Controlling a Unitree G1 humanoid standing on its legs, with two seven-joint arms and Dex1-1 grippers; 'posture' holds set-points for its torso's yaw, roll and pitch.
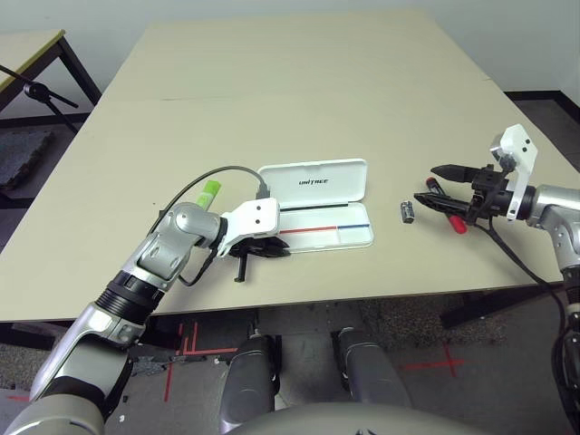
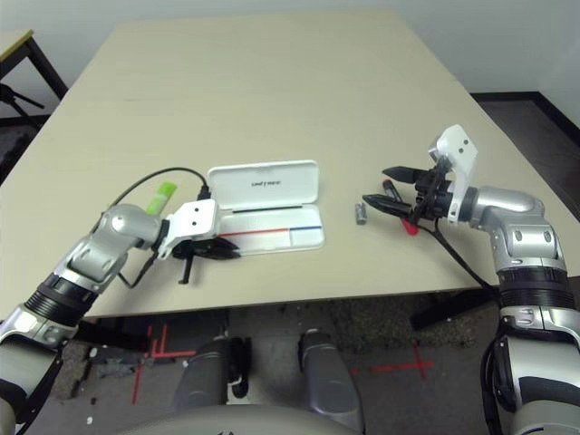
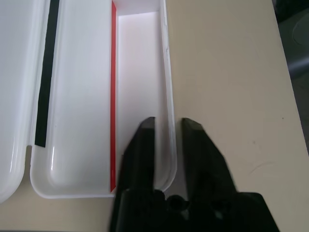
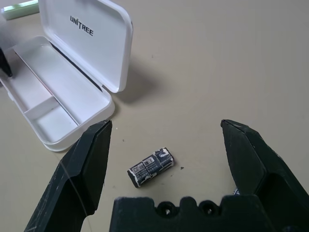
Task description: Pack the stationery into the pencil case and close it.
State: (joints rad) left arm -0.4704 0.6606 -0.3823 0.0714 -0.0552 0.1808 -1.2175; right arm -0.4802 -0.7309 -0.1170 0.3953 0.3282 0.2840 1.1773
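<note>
The white pencil case lies open near the table's front edge, its "UNITREE" lid folded back and red, blue and black lines inside. My left gripper is at the case's left end, fingers slightly apart astride the front wall, one inside the tray and one outside. The lime-green highlighter lies on the table behind my left forearm. The tiny dark-silvery cylinder lies just right of the case. My right gripper hovers wide open just right of it, empty. The red marker lies under that gripper, partly hidden.
The tan table stretches far back behind the case. Its front edge runs close below the case and my left gripper. A second table and a dark stand are at far left, off the work table.
</note>
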